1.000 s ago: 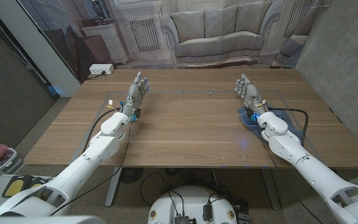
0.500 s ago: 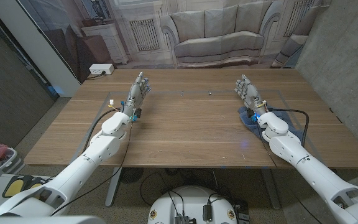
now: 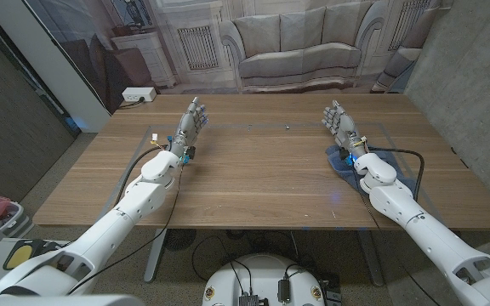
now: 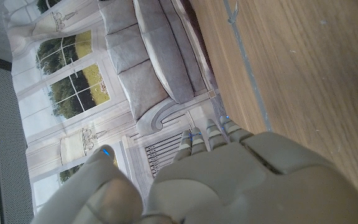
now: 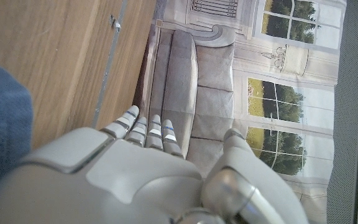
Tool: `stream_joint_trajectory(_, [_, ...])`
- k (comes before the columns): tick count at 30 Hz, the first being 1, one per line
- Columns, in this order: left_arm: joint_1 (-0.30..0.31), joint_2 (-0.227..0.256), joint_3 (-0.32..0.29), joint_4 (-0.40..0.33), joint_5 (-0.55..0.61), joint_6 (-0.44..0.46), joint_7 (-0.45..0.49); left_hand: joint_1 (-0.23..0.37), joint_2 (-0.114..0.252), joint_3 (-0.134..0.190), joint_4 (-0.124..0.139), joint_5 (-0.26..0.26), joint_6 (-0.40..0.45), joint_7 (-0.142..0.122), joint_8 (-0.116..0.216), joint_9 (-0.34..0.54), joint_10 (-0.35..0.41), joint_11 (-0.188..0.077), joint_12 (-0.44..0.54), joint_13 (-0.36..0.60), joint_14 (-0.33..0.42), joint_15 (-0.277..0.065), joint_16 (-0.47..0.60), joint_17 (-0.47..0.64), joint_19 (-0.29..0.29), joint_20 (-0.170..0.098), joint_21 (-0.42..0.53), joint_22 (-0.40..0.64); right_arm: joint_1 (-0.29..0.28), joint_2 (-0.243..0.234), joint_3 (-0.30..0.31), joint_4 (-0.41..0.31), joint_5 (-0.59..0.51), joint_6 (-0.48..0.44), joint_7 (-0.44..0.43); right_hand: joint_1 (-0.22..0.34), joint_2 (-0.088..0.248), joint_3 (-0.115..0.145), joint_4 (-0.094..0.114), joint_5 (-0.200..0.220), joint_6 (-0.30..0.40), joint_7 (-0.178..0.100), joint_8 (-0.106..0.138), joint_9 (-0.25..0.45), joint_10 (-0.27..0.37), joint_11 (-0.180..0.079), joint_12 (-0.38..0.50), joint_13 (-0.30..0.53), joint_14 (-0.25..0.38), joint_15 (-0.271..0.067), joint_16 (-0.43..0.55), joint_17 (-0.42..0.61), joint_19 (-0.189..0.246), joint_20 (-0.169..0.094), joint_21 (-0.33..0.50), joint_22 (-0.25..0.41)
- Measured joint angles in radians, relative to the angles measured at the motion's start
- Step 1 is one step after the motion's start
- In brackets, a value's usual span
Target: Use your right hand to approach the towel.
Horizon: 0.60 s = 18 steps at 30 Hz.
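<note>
The crumpled blue cloth towel (image 3: pixel 373 166) lies on the brown wooden table (image 3: pixel 262 170) under the right wrist and forearm, just behind the right hand (image 3: pixel 339 124). This hand holds nothing, its fingers (image 5: pixel 143 129) straight and slightly apart. Well apart, the left hand (image 3: pixel 189 125) is also empty, fingers extended.

My counter (image 3: pixel 262 170) is warm brown wood with a fine lengthwise grain, crossed by thin pale lines. The towel (image 3: pixel 391 172) beside my right wrist is blue — a deep, slightly dusty shade, darker in its folds. My right robot hand (image 3: pixel 340 123) and my left robot hand (image 3: pixel 190 119) are light grey with small blue marks on the fingers, and my arms are glossy white. The backdrop behind the counter is printed in pale greys — a sofa and panelled walls.
</note>
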State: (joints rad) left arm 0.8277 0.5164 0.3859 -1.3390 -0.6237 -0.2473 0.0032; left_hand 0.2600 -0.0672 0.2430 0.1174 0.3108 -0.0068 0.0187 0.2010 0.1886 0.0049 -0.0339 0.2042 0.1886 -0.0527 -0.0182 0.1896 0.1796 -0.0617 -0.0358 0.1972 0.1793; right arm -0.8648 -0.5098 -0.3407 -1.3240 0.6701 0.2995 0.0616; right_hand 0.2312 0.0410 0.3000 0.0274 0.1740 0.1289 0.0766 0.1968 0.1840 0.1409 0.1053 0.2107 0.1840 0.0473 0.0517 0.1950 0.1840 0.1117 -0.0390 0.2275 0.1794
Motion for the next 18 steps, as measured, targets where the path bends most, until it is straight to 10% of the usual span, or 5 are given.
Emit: stream_joint_trajectory(18, [0.015,0.016,0.001,-0.037,0.014,0.004,0.01,0.021,0.008,0.007,-0.007,0.0,0.016,-0.005,0.008,0.0,0.014,-0.003,0.008,0.0,0.014,0.003,0.0,0.0,0.009,0.002,0.0,0.0,-0.035,-0.023,0.014,-0.048,0.004,0.026,0.009,0.0,0.0,0.0,0.0,0.0,0.011,0.0,0.0,0.0,0.0,0.0,0.0,0.0,0.004,0.004,0.0,0.0,0.005,0.005,0.0,0.0])
